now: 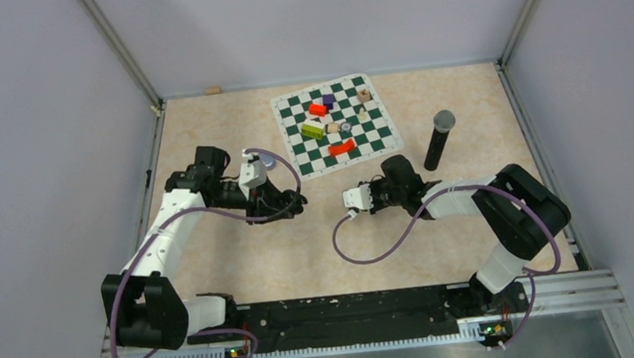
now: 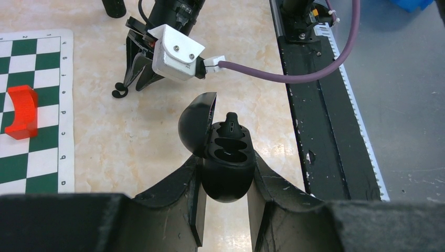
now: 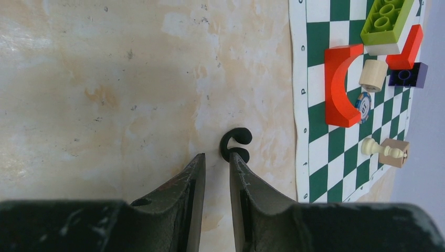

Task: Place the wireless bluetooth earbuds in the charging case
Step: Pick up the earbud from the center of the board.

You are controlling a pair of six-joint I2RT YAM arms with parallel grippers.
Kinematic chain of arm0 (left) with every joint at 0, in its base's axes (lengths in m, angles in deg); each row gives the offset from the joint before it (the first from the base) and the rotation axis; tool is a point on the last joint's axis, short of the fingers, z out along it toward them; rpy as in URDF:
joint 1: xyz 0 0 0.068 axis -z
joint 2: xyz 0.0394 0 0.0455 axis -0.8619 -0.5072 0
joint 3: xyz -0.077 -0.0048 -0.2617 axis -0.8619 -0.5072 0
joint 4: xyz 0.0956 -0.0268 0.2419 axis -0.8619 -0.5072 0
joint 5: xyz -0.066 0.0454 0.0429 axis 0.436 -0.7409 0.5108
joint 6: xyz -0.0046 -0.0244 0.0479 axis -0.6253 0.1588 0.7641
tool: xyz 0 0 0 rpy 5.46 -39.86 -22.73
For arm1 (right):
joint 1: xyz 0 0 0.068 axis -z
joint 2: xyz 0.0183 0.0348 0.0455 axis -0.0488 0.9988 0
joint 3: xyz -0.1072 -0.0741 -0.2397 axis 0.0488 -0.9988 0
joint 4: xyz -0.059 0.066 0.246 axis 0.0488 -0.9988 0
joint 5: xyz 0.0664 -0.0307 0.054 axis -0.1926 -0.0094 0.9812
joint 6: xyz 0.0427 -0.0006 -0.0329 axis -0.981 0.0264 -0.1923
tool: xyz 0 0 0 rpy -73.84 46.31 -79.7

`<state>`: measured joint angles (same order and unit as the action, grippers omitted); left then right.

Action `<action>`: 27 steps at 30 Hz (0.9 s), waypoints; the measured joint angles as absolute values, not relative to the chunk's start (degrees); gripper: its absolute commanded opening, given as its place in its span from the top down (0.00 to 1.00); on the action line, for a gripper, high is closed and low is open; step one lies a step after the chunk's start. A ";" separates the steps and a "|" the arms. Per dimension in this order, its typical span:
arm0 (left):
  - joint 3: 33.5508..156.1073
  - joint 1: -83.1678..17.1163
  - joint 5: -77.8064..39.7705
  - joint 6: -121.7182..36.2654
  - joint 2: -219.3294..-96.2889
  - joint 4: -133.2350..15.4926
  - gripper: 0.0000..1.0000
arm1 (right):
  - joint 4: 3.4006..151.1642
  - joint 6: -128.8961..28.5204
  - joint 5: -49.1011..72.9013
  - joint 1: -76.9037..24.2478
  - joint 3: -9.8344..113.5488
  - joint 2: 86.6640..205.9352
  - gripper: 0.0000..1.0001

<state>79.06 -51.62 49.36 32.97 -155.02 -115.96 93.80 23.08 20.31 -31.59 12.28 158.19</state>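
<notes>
Earbuds like the black one (image 3: 234, 144) lying on the tabletop (image 3: 105, 79) are, I judge, very light, hard and smooth, so it may slip or jump away if it is pinched off-centre. It looks like a thin curled hook with a small body. I would take it across the thicker body, not on the curl. It lies just in front of the right end effector (image 3: 216, 157), whose fingers stand a little apart with nothing between them, near the edge of the chessboard mat (image 3: 315, 136). The left end effector (image 2: 225, 160) is clamped on the sides of the black charging case (image 2: 225, 184), whose lid (image 2: 195, 123) is open and shows two sockets. A dark piece stands up at the far end of the case; I cannot tell whether it is a seated earbud. The pale purple earbuds I cannot find in any view, and the fingers hide the lower part of the case.
</notes>
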 measured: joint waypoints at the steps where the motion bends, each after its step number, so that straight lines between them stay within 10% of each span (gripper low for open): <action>1: 79.11 -51.62 49.38 33.10 -155.04 -116.02 1.00 | 94.15 23.08 20.23 -31.66 12.30 158.36 0.76; 27: 79.78 -51.62 49.67 35.07 -155.09 -118.25 1.00 | 95.79 19.80 15.94 -32.47 16.08 162.58 0.97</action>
<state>79.78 -51.62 49.67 35.07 -155.09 -118.25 95.79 19.80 15.94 -32.47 16.08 162.58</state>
